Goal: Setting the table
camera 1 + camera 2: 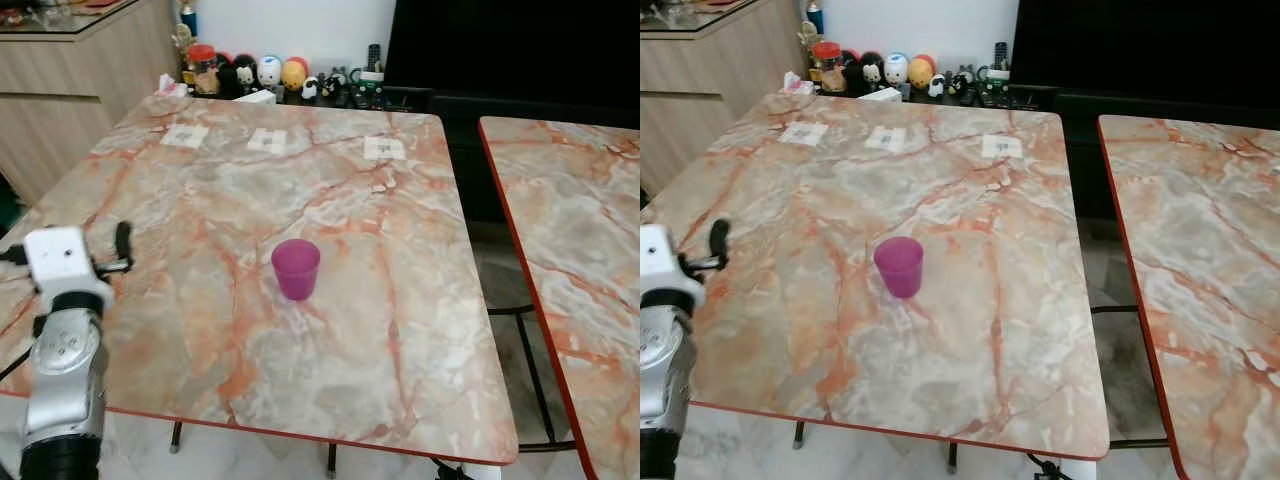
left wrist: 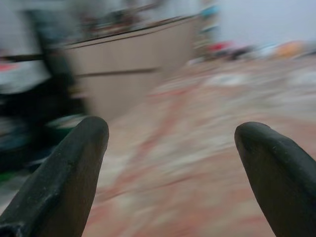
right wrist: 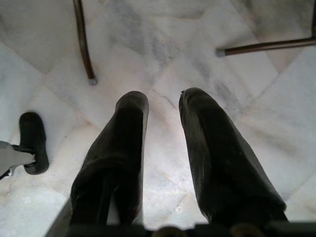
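A translucent purple cup [image 1: 296,268] stands upright and alone near the middle of the marble-patterned table [image 1: 400,350]. My left arm reaches over the table's near left edge, well to the left of the cup, and one black finger [image 1: 123,240] shows beyond the white wrist camera. In the left wrist view my left gripper [image 2: 170,136] is open, its fingers wide apart over the tabletop with nothing between them. My right gripper [image 3: 164,96] is moving, pointing down at the white floor, its fingers close together and holding nothing.
Three small white cards [image 1: 267,140] lie in a row along the table's far side. A second marble table [image 1: 580,250] stands to the right across a narrow gap. Toy figures [image 1: 270,72] line a shelf behind, and a wooden cabinet [image 1: 70,90] stands at the far left.
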Robot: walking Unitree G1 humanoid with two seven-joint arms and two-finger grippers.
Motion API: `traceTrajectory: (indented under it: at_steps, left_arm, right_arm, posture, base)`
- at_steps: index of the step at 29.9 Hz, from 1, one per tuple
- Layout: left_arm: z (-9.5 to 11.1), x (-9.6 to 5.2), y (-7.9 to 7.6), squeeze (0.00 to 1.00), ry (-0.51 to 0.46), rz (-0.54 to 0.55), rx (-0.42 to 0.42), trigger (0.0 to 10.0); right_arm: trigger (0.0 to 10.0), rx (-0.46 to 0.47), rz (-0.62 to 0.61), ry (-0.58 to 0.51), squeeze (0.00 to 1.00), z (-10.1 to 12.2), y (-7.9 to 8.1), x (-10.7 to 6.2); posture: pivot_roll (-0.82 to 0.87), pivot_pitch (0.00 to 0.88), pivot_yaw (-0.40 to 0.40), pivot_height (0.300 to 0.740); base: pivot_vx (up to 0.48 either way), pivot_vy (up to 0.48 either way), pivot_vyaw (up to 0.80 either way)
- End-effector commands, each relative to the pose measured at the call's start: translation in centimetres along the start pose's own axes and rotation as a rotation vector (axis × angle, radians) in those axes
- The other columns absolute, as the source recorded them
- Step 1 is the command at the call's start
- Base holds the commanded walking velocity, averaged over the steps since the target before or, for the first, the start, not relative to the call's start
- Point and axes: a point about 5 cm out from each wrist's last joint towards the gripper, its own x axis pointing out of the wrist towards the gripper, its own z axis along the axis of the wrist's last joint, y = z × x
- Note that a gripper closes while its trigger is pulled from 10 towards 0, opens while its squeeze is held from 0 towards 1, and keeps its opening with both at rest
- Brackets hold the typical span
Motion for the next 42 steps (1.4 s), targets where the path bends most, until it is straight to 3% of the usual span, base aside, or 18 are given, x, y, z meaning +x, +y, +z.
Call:
traceTrajectory:
  at_steps: [1, 2, 3, 4, 5, 8, 9, 10, 11, 13, 15, 19, 32, 42]
  left_arm:
    - [0.8, 0.4, 3.0, 0.0, -0.044, 0.147, 0.061, 10.0]
    - [0.8, 0.4, 4.4, 0.0, -0.042, 0.205, 0.096, 10.0]
    - [0.8, 0.4, 4.4, 0.0, -0.042, 0.205, 0.096, 10.0]
    - [0.8, 0.4, 6.6, 0.0, -0.034, 0.292, 0.133, 10.0]
    - [0.8, 0.4, 7.5, 0.0, -0.032, 0.317, 0.161, 10.0]
    - [0.6, 0.3, 8.4, 0.0, -0.023, 0.329, 0.174, 10.0]
    - [0.5, 0.3, 7.9, 0.0, -0.03, 0.283, 0.135, 10.0]
    - [0.9, 0.3, 5.7, 0.0, -0.062, 0.122, 0.056, 10.0]
    - [1.0, 0.3, 5.1, 0.0, -0.071, 0.082, 0.037, 10.0]
    - [1.4, 0.1, 3.8, 0.0, -0.099, 0.015, 0.038, 10.0]
    - [2.1, -0.4, 0.5, 0.0, -0.12, -0.151, -0.018, 10.0]
    - [2.5, -0.9, -2.3, 0.0, -0.123, -0.309, -0.019, 10.0]
    - [2.4, -2.2, -4.3, 0.0, -0.1, -0.418, -0.131, 10.0]
    - [2.2, -2.4, -4.7, 0.0, -0.093, -0.432, -0.147, 10.0]
  right_arm:
    - [10.0, 0.012, -0.006, 0.014, 0.0, -0.4, -0.1, -0.1]
    - [10.0, 0.011, -0.006, 0.015, 0.0, -0.4, -0.1, -0.1]
    - [10.0, 0.011, -0.006, 0.015, 0.0, -0.4, -0.1, -0.1]
    - [10.0, 0.009, -0.006, 0.016, 0.0, -0.4, -0.1, -0.1]
    - [10.0, 0.008, -0.005, 0.016, 0.0, -0.4, -0.1, -0.1]
    - [10.0, 0.008, -0.005, 0.016, 0.0, -0.4, -0.1, -0.1]
    - [10.0, 0.008, -0.005, 0.016, 0.0, -0.4, -0.2, -0.1]
    - [10.0, 0.005, -0.003, 0.016, 0.0, -0.4, -0.2, -0.1]
    - [10.0, 0.004, -0.002, 0.016, 0.0, -0.4, -0.2, -0.1]
    - [10.0, 0.004, -0.002, 0.016, 0.0, -0.4, -0.2, -0.1]
    - [10.0, 0.006, -0.001, 0.014, 0.0, -0.4, -0.2, -0.1]
    - [10.0, 0.01, -0.002, 0.012, 0.0, -0.3, -0.2, -0.1]
    - [10.0, 0.011, -0.004, 0.016, 0.0, -0.4, -0.2, -0.1]
    - [10.0, 0.01, -0.001, 0.018, 0.0, -0.4, -0.1, -0.1]
  posture:
    - [0.17, 0.043, -0.059, 0.74]
    - [0.17, 0.043, -0.06, 0.74]
    - [0.17, 0.043, -0.06, 0.74]
    - [0.17, 0.043, -0.061, 0.74]
    - [0.17, 0.044, -0.06, 0.74]
    - [0.18, 0.044, -0.061, 0.74]
    - [0.18, 0.045, -0.062, 0.74]
    - [0.18, 0.046, -0.064, 0.74]
    - [0.18, 0.046, -0.064, 0.74]
    - [0.18, 0.046, -0.065, 0.74]
    - [0.17, 0.043, -0.063, 0.74]
    - [0.18, 0.042, -0.06, 0.74]
    - [0.17, 0.046, -0.058, 0.74]
    - [0.17, 0.046, -0.055, 0.74]
  base:
    - [0.0, 0.0, 0.0]
    - [0.0, 0.0, 0.0]
    - [0.0, 0.0, 0.0]
    - [0.0, 0.0, 0.0]
    - [0.0, 0.0, 0.0]
    - [0.0, 0.0, 0.0]
    - [0.0, 0.0, 0.0]
    - [0.0, 0.0, 0.0]
    - [0.0, 0.0, 0.0]
    - [0.0, 0.0, 0.0]
    - [0.0, 0.0, 0.0]
    - [0.0, 0.0, 0.0]
    - [-0.098, 0.0, 0.0]
    - [-0.269, 0.0, 0.0]
